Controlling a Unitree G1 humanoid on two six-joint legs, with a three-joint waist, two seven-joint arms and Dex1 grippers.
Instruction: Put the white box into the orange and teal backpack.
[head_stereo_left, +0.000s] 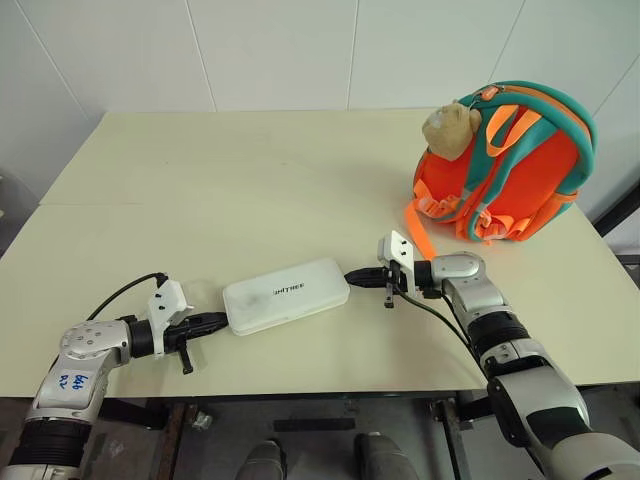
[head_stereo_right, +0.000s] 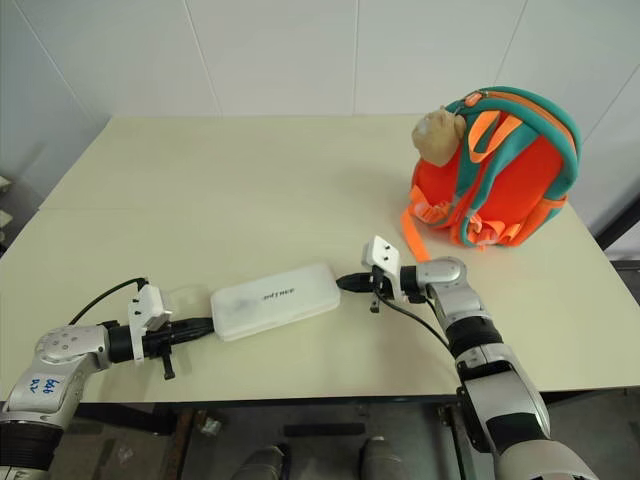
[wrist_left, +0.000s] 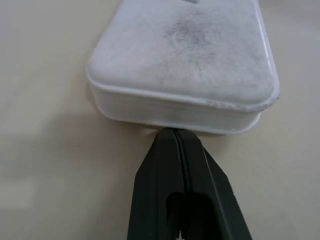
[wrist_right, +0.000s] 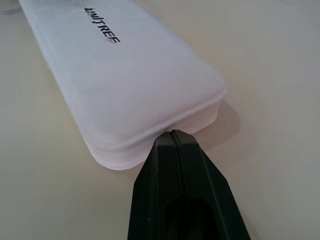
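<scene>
So far, the job has hardly begun. The flat white plastic box with rounded corners and small dark letters (head_stereo_left: 286, 295) lies flat on the pale cream bench (head_stereo_left: 250, 180), near the front edge. It is not in the bag yet.

The small round orange backpack with teal straps (head_stereo_left: 515, 165) sits at the far right of the bench, well apart from the box. A tan plush animal head (head_stereo_left: 449, 128) hangs on it. Whether the bag's zip is open I cannot tell.

The left pincer (head_stereo_left: 218, 322) is shut, with its two black fingers pressed together. Its tip is at the left short end of the box, touching it or just about. It holds nothing. The left wrist view shows the closed tip right at the box's end wall.

The right pincer (head_stereo_left: 352, 277) is shut too and holds nothing. Its tip is at the right short end of the box, touching or nearly so.

So the box sits between the two closed tips, one at each end. I think the robot means to squeeze it from both ends and lift it. Left to do: lift the box, carry it over to the backpack, and slide it inside.
</scene>
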